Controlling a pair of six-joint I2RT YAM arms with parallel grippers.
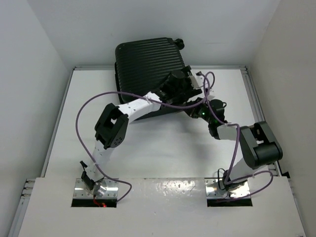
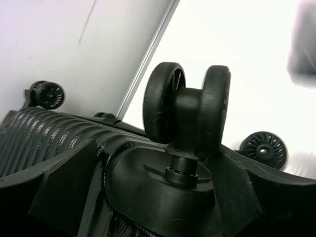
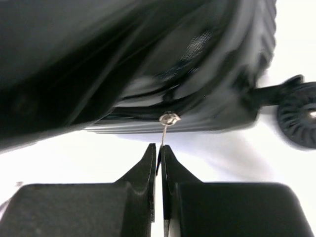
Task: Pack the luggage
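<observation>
**Zipper tab pinched, caster straddled**

The luggage (image 1: 145,64) lies flat at the far middle of the white table (image 1: 163,148), its black hard shell ribbed in even ridges. My right fingers (image 3: 158,152) are pressed together on a thin silvery zipper pull (image 3: 169,118), a slim metal tab hanging from the shell's seam at its near edge. My left fingers (image 1: 177,81) are spread wide at the shell's right side, one blocky matte pad on either side of a twin caster (image 2: 163,101). That caster is two glossy black discs on a short stem, set in a smooth moulded socket. I can't tell whether the pads touch the shell.
</observation>
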